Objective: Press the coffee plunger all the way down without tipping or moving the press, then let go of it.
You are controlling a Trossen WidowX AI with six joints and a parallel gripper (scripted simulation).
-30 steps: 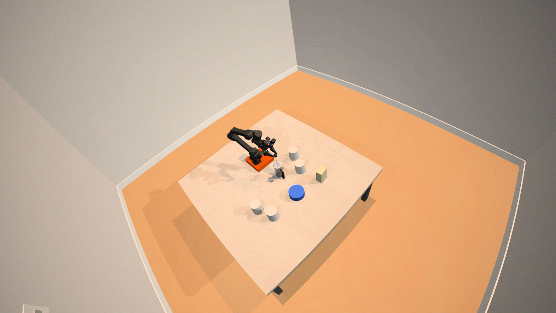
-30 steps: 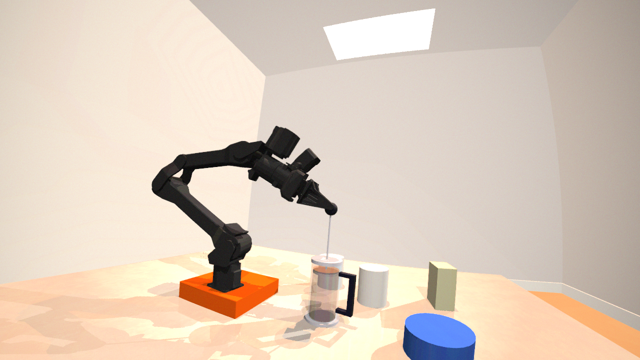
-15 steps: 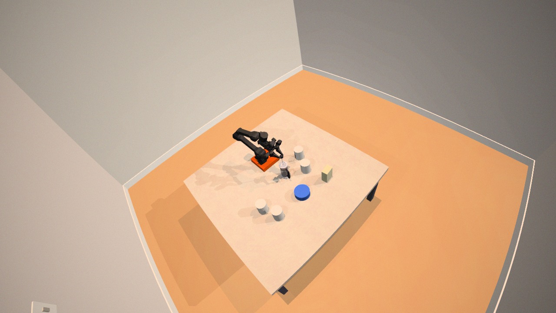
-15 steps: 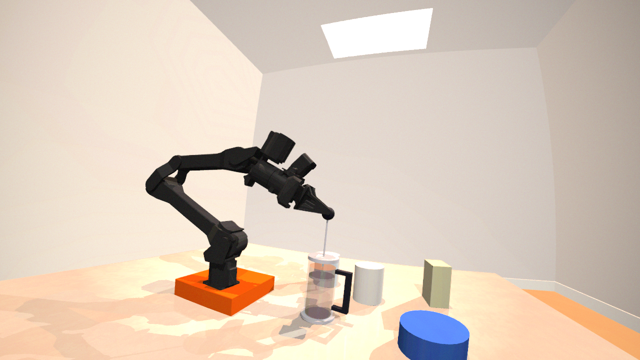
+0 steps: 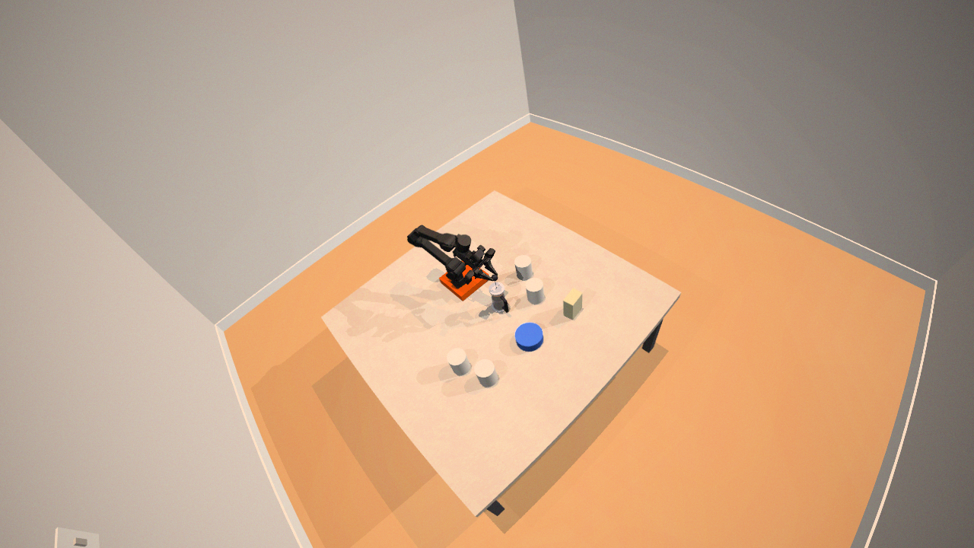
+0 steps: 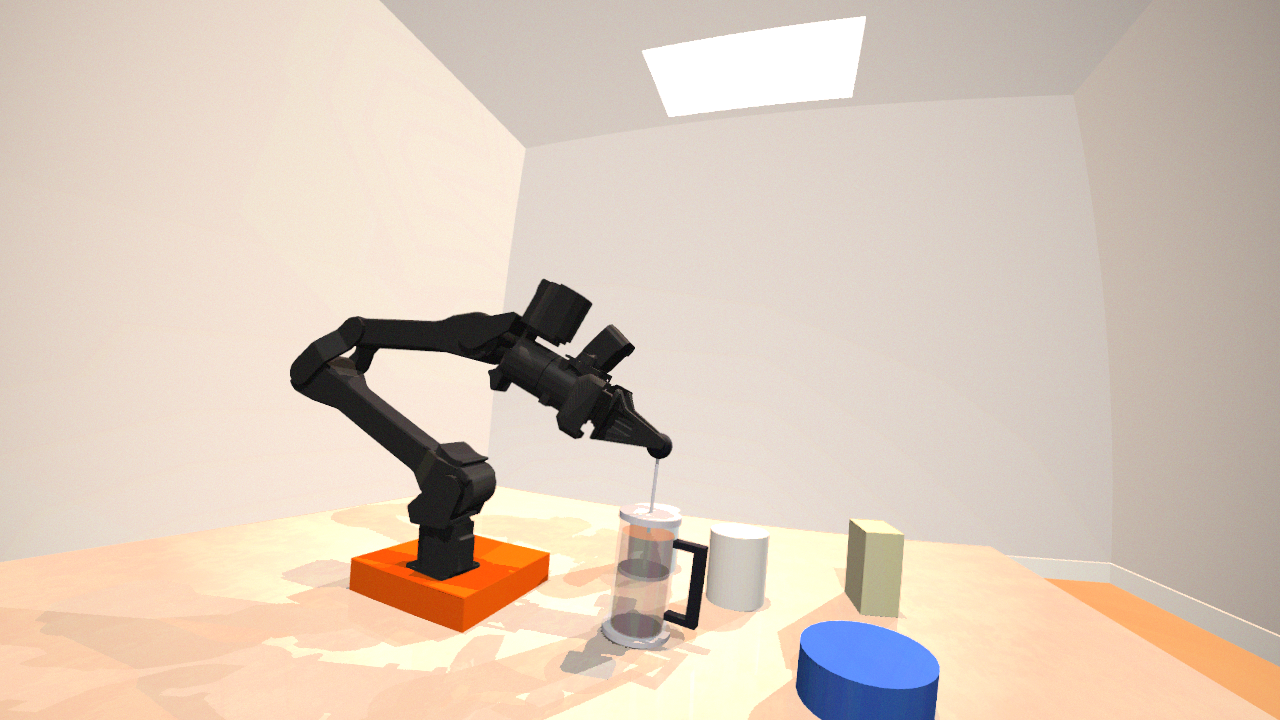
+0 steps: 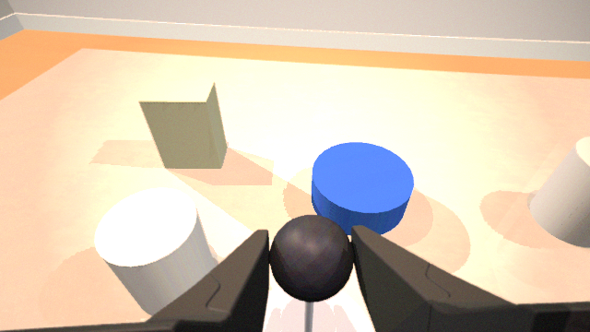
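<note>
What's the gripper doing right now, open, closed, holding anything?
Gripper: closed on the black plunger knob of the coffee press, one finger on each side.

One coffee press (image 6: 646, 573); four white cylinders (image 5: 523, 266), as far as the distant top view resolves them; one blue disc (image 6: 866, 669); one beige block (image 6: 873, 566); one gripper (image 7: 310, 258).

A dark hand (image 7: 310, 251) grips the black knob (image 7: 311, 258), beyond it a blue disc (image 7: 362, 177) and an olive block (image 7: 186, 134).
</note>
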